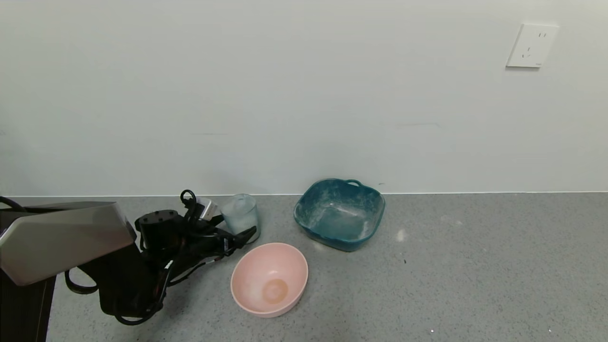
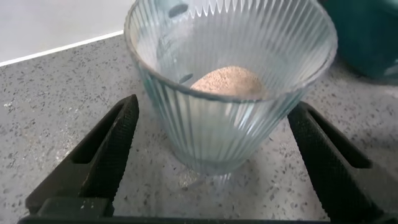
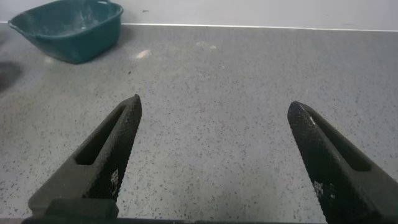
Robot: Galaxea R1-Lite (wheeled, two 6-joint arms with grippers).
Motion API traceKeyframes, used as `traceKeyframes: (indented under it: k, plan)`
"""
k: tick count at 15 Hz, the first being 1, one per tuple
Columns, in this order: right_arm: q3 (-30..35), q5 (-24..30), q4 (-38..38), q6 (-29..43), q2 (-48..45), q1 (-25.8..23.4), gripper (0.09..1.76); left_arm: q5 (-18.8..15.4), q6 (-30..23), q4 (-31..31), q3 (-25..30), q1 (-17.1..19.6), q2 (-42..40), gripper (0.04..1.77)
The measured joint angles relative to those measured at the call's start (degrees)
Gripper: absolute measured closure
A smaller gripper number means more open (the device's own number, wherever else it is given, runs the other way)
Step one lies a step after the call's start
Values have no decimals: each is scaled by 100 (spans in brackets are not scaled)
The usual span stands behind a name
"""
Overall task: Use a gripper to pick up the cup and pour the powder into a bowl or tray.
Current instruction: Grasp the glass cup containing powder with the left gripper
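Note:
The ribbed clear cup (image 1: 241, 214) stands upright on the grey counter, left of the teal dish (image 1: 375, 202). In the left wrist view the cup (image 2: 230, 118) holds a small heap of beige powder (image 2: 225, 81). My left gripper (image 1: 232, 221) is open, with one finger on each side of the cup and a gap to the glass on both sides (image 2: 214, 106). My right gripper (image 3: 214, 106) is open and empty over bare counter; it does not show in the head view. The teal dish (image 3: 68, 31), dusted white inside, lies far off in the right wrist view.
A round pink bowl (image 1: 297, 261) sits in front of the cup, close to the left gripper's near finger. A white wall runs along the counter's back edge, right behind cup and dish. A corner of the teal dish (image 2: 367, 37) shows beside the cup.

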Motion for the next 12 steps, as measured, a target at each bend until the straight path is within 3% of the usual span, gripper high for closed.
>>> traceKeyframes:
  k: [12]
  plan:
    - [0, 0, -2, -2, 0, 0, 14, 72, -157, 9, -300, -76, 145, 9]
